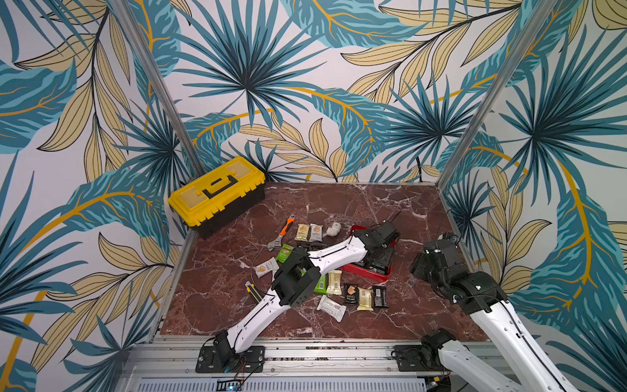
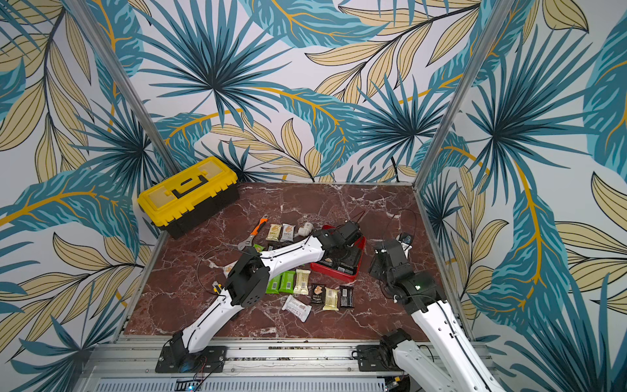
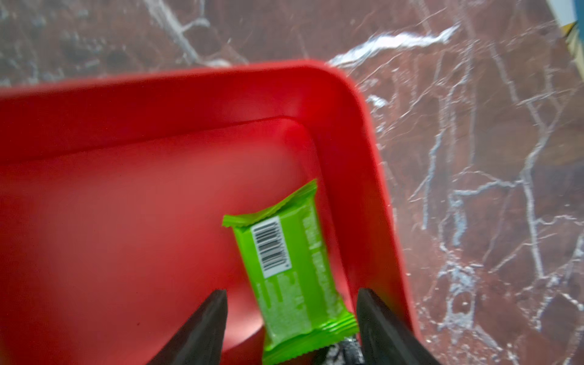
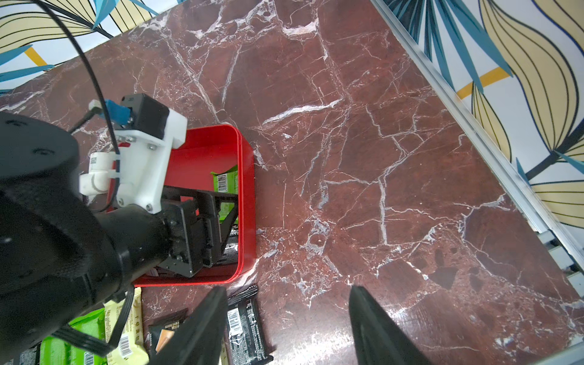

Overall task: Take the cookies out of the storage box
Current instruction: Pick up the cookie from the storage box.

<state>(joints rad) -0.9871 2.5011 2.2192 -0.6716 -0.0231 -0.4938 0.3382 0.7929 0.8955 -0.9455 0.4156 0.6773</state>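
Cookies (image 1: 364,298) strew red marble tabletop (image 1: 339,210) amid leaf-print walls (image 1: 305,85); left hand (image 3: 290,292) in storage box (image 3: 189,104) and right hand (image 4: 287,288) gape empty.

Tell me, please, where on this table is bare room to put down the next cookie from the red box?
Widest bare marble: the far strip between the toolbox and the right wall, behind the storage box. Also free: the near strip along the front rail. Crowded: the cookies in front of the box and those beside the wrench.
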